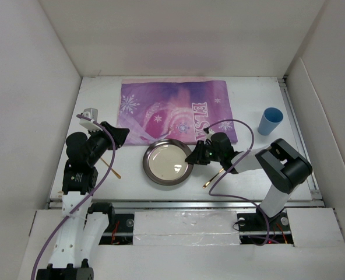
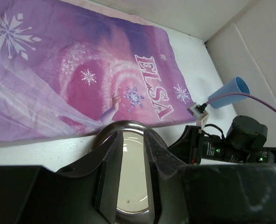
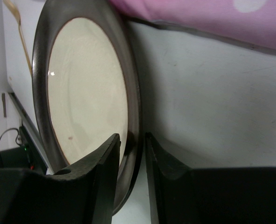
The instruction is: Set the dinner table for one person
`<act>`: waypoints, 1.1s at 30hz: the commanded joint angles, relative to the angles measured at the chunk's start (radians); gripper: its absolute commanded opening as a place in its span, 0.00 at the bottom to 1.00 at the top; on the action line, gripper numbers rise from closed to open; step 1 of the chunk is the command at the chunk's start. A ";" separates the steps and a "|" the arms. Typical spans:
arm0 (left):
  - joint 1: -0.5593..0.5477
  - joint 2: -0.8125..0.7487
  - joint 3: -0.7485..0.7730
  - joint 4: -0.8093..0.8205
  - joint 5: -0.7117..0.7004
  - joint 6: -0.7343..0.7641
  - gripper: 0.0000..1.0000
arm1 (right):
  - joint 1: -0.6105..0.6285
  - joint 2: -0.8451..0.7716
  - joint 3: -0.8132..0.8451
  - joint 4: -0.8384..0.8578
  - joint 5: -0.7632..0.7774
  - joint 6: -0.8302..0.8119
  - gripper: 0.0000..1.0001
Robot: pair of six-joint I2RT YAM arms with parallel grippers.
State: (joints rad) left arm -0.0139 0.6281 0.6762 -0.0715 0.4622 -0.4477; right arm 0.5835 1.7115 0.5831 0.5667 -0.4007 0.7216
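Our right gripper [image 3: 131, 140] pinched the plate [image 3: 86, 93]; our left gripper [image 2: 132, 135] gaped empty. Cup [image 1: 270, 121] and cutlery [image 1: 110, 168] were not placed yet.

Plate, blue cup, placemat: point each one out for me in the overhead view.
plate [image 1: 166, 163], top external view, on its cream centre.
blue cup [image 1: 270, 123], top external view, on its outer wall.
placemat [image 1: 155, 105], top external view, on the purple area left of the ELSA lettering.
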 commanded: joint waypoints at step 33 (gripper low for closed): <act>-0.003 0.024 0.060 -0.034 -0.071 0.040 0.22 | -0.261 0.329 0.811 0.015 -0.205 0.309 0.00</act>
State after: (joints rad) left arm -0.0139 0.6529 0.6987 -0.1326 0.3893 -0.4221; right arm 0.3149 2.0441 1.2869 0.3946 -0.5350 0.8951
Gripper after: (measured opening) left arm 0.218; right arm 0.122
